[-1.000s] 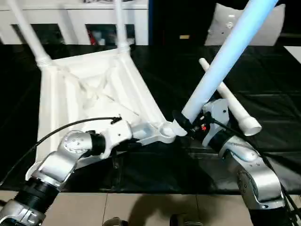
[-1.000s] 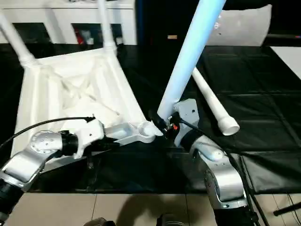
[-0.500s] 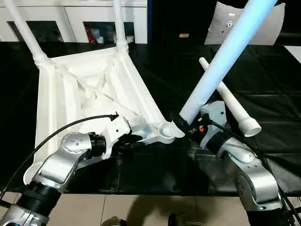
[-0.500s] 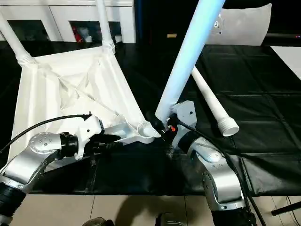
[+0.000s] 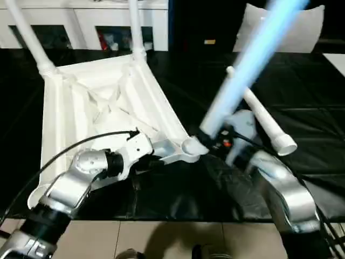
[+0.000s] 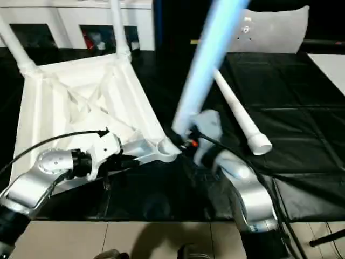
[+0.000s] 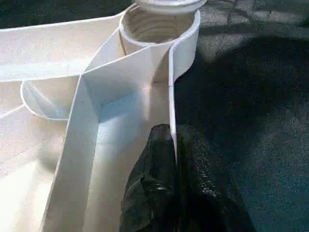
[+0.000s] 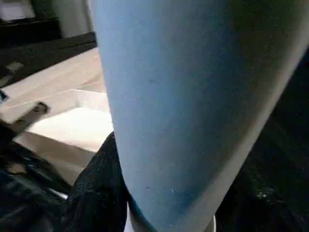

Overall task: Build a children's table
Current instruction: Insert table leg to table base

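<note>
Table top [image 5: 102,108] lies upside down on black surface [image 5: 302,81], ribs up, so sockets face up for leg insertion. Two legs already seated in far corners: far-left leg [image 5: 29,38] and the other far leg [image 5: 135,27], both upright.

L gripper [image 7: 175,145]: fingers pinched shut on the thin rim wall just behind the near corner socket [image 7: 159,24]. Probably there to pin the top so it won't slide or tip while the leg gets pushed in.

R gripper [image 5: 215,143]: fingers closed, wrapped around held leg [image 5: 242,70] low down, near its flared end. Low grip = better control of the tip at the socket. Leg tilts up and to the right, end sits right at the socket mouth, not yet square to it. Looks like mid-insertion, 3rd of 4.

Spare leg [image 5: 264,118] lies on surface just right of R arm, untouched.

Vs 1 s ago: held leg is closer to upright, its end nearer the socket. L grip same spot. Top not shifted.
</note>
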Robot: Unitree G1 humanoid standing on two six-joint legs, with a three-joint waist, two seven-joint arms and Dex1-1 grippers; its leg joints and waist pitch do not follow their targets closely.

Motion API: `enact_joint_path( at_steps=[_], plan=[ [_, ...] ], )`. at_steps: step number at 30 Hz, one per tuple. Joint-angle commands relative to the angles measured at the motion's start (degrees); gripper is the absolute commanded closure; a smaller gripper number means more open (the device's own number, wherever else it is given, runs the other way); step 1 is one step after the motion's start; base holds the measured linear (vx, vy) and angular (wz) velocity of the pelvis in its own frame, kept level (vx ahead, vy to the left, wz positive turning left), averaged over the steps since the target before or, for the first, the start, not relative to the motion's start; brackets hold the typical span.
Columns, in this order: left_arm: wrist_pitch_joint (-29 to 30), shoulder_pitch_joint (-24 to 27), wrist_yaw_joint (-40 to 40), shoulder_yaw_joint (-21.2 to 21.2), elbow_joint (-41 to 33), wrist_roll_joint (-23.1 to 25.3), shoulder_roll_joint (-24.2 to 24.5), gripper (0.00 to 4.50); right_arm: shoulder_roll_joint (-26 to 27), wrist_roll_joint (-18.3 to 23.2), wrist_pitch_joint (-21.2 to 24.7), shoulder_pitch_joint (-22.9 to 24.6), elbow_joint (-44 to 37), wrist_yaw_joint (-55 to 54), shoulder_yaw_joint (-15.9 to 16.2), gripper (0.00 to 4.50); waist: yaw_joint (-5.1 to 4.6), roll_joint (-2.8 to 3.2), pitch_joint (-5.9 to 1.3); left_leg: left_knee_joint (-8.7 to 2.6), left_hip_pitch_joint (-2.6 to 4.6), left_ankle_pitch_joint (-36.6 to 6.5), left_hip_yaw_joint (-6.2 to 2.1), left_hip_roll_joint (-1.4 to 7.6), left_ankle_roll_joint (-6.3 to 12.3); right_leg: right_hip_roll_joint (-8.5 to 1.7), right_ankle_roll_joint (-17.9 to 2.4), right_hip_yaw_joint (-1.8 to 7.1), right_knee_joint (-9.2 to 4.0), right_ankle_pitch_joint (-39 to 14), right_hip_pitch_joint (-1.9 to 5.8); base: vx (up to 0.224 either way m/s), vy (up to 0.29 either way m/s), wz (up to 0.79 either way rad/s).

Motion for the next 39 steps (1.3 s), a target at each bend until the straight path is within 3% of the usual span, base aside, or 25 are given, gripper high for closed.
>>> enact_joint_path(
  at_steps=[1,2,3,4,6,7,10,20,21,25,29,30,35,39],
  plan=[
    [-4.87,-0.9,-3.44,-1.91,1.88,1.1,0.71,4.5,-1.72,0.13,2.03,-2.7,3.24,3.7,1.92,2.61,0.01,-0.8,-4.16,-4.27,0.12,-8.53,-0.14,2.35,1.49,-3.37,-10.85,2.18,-4.32,-15.01,3.12,0.0,0.0,0.0],
    [-6.65,-1.13,-4.66,-2.33,2.54,1.24,0.8,4.5,-2.32,-0.2,2.63,-3.8,4.7,4.88,2.57,2.61,0.19,-0.43,-4.21,-4.29,0.19,-7.85,-0.16,2.33,1.54,-3.4,-11.25,2.19,-4.17,-13.73,3.09,0.0,0.0,0.0],
    [-6.65,-1.13,-4.66,-2.33,2.54,1.24,0.8,4.5,-2.32,-0.2,2.63,-3.8,4.7,4.88,2.57,2.61,0.19,-0.43,-4.21,-4.29,0.19,-7.85,-0.16,2.33,1.54,-3.4,-11.25,2.19,-4.17,-13.73,3.09,0.0,0.0,0.0],
    [-9.57,-1.83,-6.81,-3.08,3.7,1.47,0.91,4.5,-3.06,-1.14,1.92,-5.33,7.05,6.13,3.19,2.61,0.27,-1.04,-4.34,-4.2,0.11,-7.17,-0.12,2.39,1.89,-3.44,-11.7,2.15,-3.94,-11.72,3.2,0.0,0.0,0.0],
    [-11.55,-2.97,-8.41,-3.86,5.27,2.19,1.27,4.5,-3.76,-1.63,2.11,-6.72,8.99,7.22,3.69,2.61,0.43,-0.98,-4.4,-4.18,0.41,-6.56,-0.01,2.47,1.98,-3.53,-12.14,2.16,-3.81,-10.87,3.04,0.0,0.0,0.0],
    [-12.38,-3.43,-9.05,-4.12,5.93,2.41,1.4,4.5,-4.15,-1.72,2.23,-7.15,9.5,7.84,3.91,2.61,0.45,-1.38,-4.39,-4.11,0.42,-6.26,0.1,2.43,2.28,-3.45,-12.39,2.19,-3.69,-9.93,3.07,0.0,0.0,0.0],
    [-15.73,-5.19,-12.09,-4.35,8.13,2.32,1.54,4.5,-5.51,-1.24,4.52,-8.02,9.9,10.19,4.74,2.61,0.93,-1.43,-4.26,-4.25,0.55,-6.02,0.14,2.63,2.23,-3.52,-12.49,2.19,-3.59,-9.08,3.1,0.0,0.0,0.0],
    [-20.34,-8.41,-14.58,-3.86,13.7,2.58,0.66,4.5,-6.59,0.82,7.02,-6.05,6.85,12.15,4.22,2.61,1.51,-1.56,-3.68,-4.62,0.71,-8.78,0.11,2.69,0.75,-3.6,-11.67,2.3,-3.99,-11.71,2.92,0.0,0.0,0.0],
    [-20.48,-8.67,-14.68,-3.67,14.24,2.56,0.51,4.5,-6.7,1.31,7.7,-5.63,5.99,12.2,3.79,2.61,1.54,-1.32,-3.58,-4.73,0.71,-9.26,0.0,2.8,0.46,-3.69,-11.59,2.29,-3.92,-12.18,2.87,0.0,0.0,0.0],
    [-16.26,-8.83,-14.34,-1.75,14.33,0.85,-0.54,4.5,-7.84,2.68,10.26,-3.97,2.41,12.38,3.0,2.61,1.72,-1.23,-3.21,-4.97,1.03,-12.35,0.09,2.94,-0.33,-3.65,-10.93,2.4,-4.49,-16.09,2.46,0.0,0.0,0.0],
    [-10.64,-7.59,-19.39,-1.23,11.61,-3.88,0.02,4.5,-7.56,2.2,10.11,-3.15,2.37,11.55,2.72,2.61,1.36,-1.39,-3.15,-5.13,0.63,-13.03,-0.04,2.83,-1.05,-3.69,-9.98,2.27,-4.6,-18.56,2.53,0.0,0.0,0.0],
    [-10.64,-7.59,-19.39,-1.23,11.61,-3.88,0.02,4.5,-7.56,2.2,10.11,-3.15,2.37,11.55,2.72,2.61,1.36,-1.39,-3.15,-5.13,0.63,-13.03,-0.04,2.83,-1.05,-3.69,-9.98,2.27,-4.6,-18.56,2.53,0.0,0.0,0.0],
    [-9.06,-7.57,-22.53,-1.23,10.45,-5.41,0.16,4.5,-6.98,0.54,8.73,-4.07,5.05,10.54,4.04,2.61,1.47,-1.07,-3.37,-4.94,0.54,-7.7,0.36,2.79,0.35,-3.45,-12.64,2.24,-3.88,-8.54,2.79,0.0,0.0,0.0],
    [-9.44,-7.8,-21.88,-1.55,10.58,-3.82,0.32,4.5,-6.49,0.58,8.64,-4.34,6.12,10.46,4.22,2.62,1.41,-1.06,-3.07,-5.18,0.72,-10.49,0.35,2.91,-0.09,-3.54,-12.38,2.24,-4.3,-12.64,2.67,0.0,0.0,0.0]
  ],
)
